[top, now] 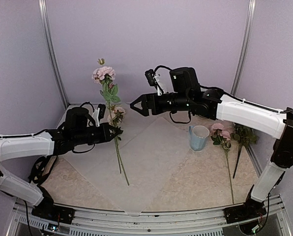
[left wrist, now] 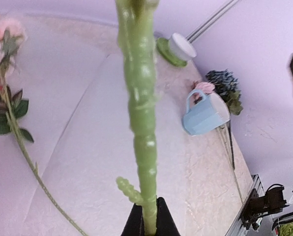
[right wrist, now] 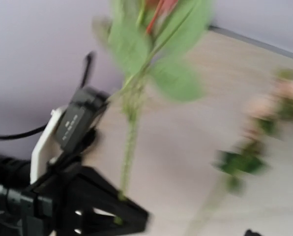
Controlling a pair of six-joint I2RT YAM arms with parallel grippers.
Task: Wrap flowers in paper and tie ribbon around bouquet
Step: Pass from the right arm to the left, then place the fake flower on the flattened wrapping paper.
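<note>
We note left tool (top: 113, 132) clamped on upright rose stem (top: 110, 104) | right tool (top: 135, 106) apart, just beside | paper (top: 159, 152) flat beneath

The long green flower stem (left wrist: 139, 98) is moulded plastic, waxy and glossy, with knobbly bumps along it. The large frosted white paper sheet (top: 151, 157) looks thin, matt and lightly creased. Under it the beige tabletop (top: 205, 184) has a marbled, stone-like face. The pale blue mug (top: 199, 137) shines smoothly. The white arm shells (top: 23, 145) are smooth plastic.
</note>
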